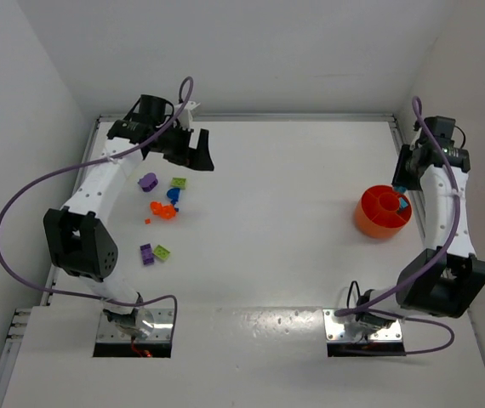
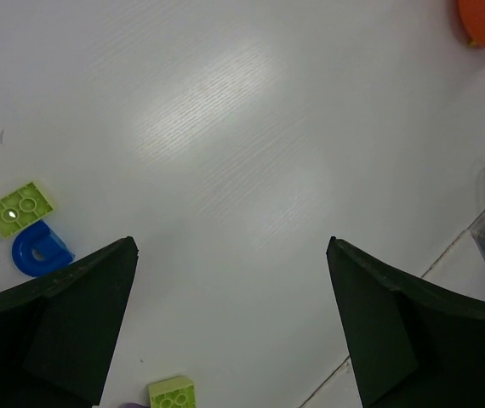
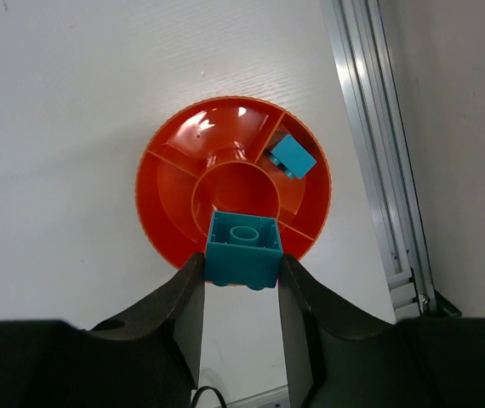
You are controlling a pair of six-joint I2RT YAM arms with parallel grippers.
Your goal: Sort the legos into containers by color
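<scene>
My right gripper (image 3: 242, 265) is shut on a teal lego (image 3: 242, 248), held above the far rim of the round orange container (image 3: 164, 189). Another teal brick (image 3: 292, 155) lies in one of its outer compartments. In the top view the container (image 1: 368, 219) sits at the right with the right gripper (image 1: 402, 184) over its far side. My left gripper (image 1: 196, 151) hangs open and empty at the back left. Loose legos lie near it: purple (image 1: 147, 181), lime green (image 1: 179, 182), blue (image 1: 173, 195), orange (image 1: 162, 209), and a purple and lime pair (image 1: 153, 252).
The left wrist view shows a lime brick (image 2: 19, 208), a blue arch piece (image 2: 40, 248) and another lime brick (image 2: 172, 393) on the white table. A metal rail (image 3: 379, 144) runs along the table's right edge beside the container. White walls enclose the table.
</scene>
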